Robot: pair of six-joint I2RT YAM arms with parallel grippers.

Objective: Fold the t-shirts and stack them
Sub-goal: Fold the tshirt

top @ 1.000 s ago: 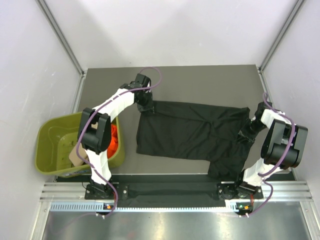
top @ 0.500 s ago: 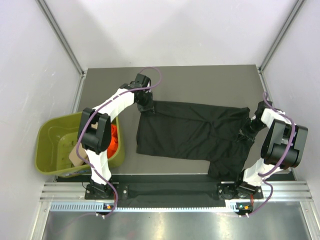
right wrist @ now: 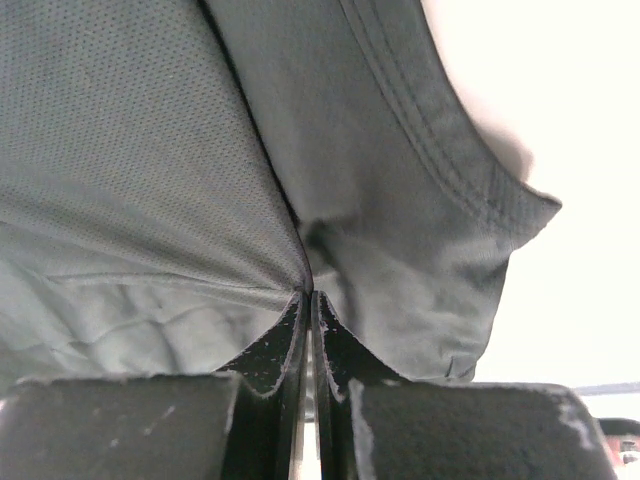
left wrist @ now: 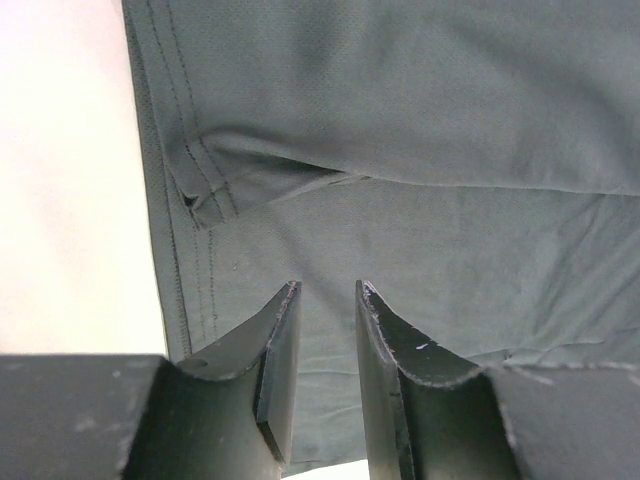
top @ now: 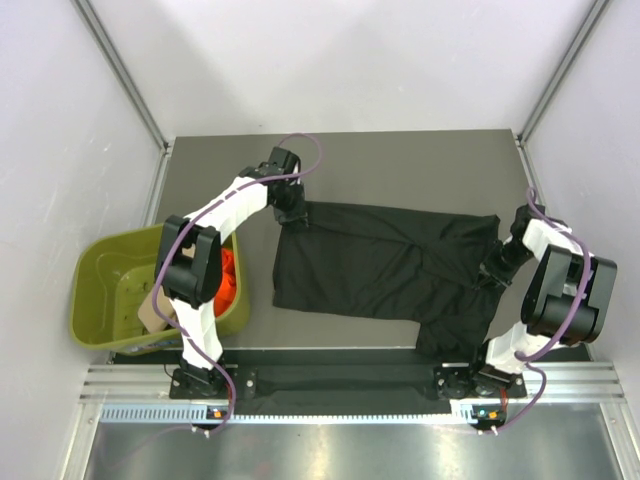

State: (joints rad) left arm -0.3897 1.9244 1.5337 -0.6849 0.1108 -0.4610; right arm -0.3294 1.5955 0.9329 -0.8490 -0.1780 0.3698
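Note:
The black t-shirt lies spread across the middle of the table. My left gripper hovers at its far left corner. In the left wrist view the left gripper is open, with the shirt's cloth and a stitched hem under the gap. My right gripper is at the shirt's right edge. In the right wrist view the right gripper is shut, pinching a fold of the black cloth. The orange-red t-shirt and the beige t-shirt lie bunched in the tub.
The olive-green tub stands off the table's left edge beside the left arm's base. White walls close in the table on the left, back and right. A metal rail runs along the near edge.
My right wrist has shifted slightly right and toward the near edge, tugging the shirt's right edge with it. The left arm has not moved.

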